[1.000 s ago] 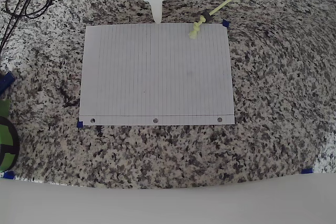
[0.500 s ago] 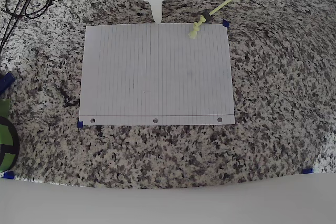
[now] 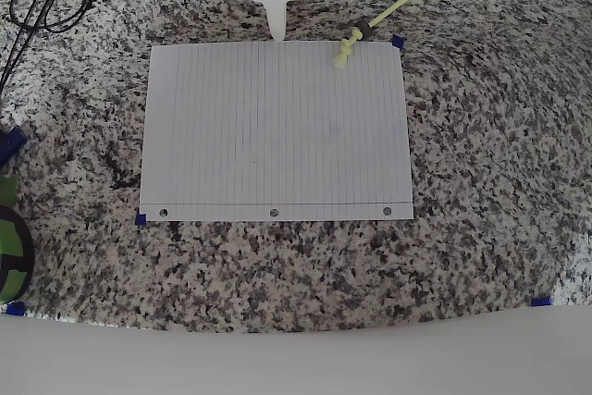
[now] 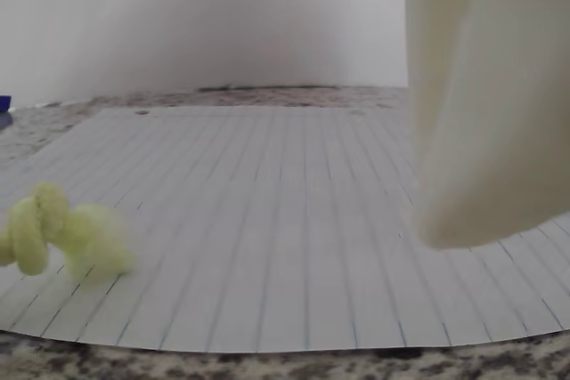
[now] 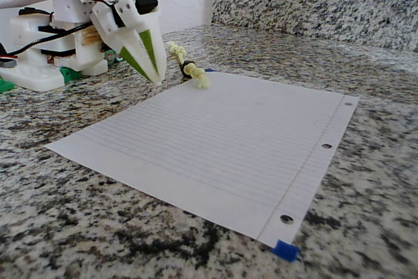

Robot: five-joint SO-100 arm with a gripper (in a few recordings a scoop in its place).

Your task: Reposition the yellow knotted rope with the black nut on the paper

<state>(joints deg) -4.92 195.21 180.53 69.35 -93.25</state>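
The paper [image 3: 276,136] lies flat on the granite counter, its punched holes along the near edge. The yellow knotted rope [image 3: 388,11] lies diagonally across the paper's top right corner, with one knotted end on the sheet and the other on the granite. Its black nut [image 3: 363,32] sits right at the paper's edge. My gripper [image 3: 276,32] is shut and empty. Its tip points down at the top edge of the paper, left of the rope. In the fixed view the gripper [image 5: 155,76] hangs just left of the rope [image 5: 193,70]. The wrist view shows the rope's knot [image 4: 53,229] at the left and one white finger [image 4: 481,113] at the right.
Black cables [image 3: 42,2] loop at the top left of the counter. A green and black object [image 3: 9,247] sits at the left edge. Blue tape bits [image 3: 541,302] mark the counter. The arm's base [image 5: 39,63] stands behind the paper, and a granite backsplash [image 5: 313,8] runs along the back.
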